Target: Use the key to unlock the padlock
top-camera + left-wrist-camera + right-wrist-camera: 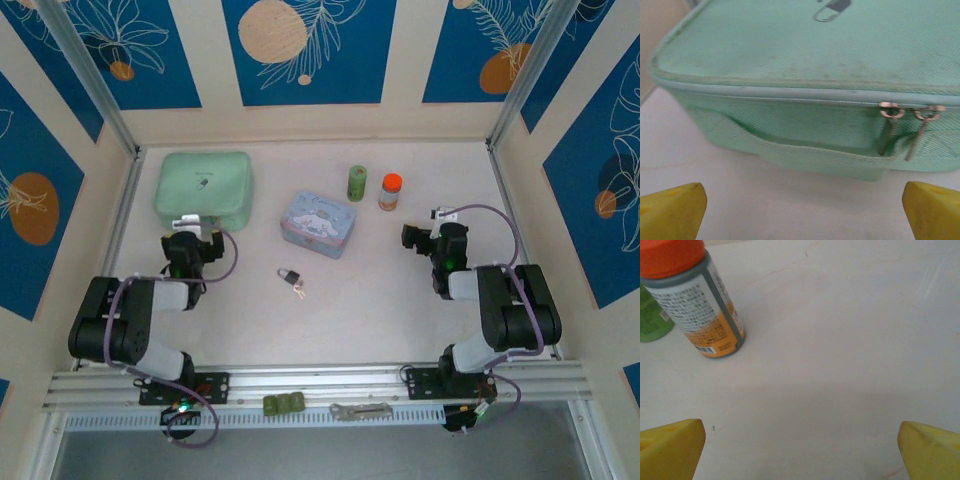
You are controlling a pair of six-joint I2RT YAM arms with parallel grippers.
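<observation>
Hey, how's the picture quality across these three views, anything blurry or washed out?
Top view: even light, soft shadows, the padlock and key tiny but sharp. Left wrist: the green case is slightly soft, its zip pulls clearer. Right wrist: the table looks washed out, the bottle mildly blurred.

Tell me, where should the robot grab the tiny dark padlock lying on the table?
Probably grip the small dark grey padlock by its blocky body, across the two side edges, coming straight down from above. It lies flat on the white table, so only those edges offer a hold. The body is its most solid part, and the tiny silvery key lies close at its near right.
</observation>
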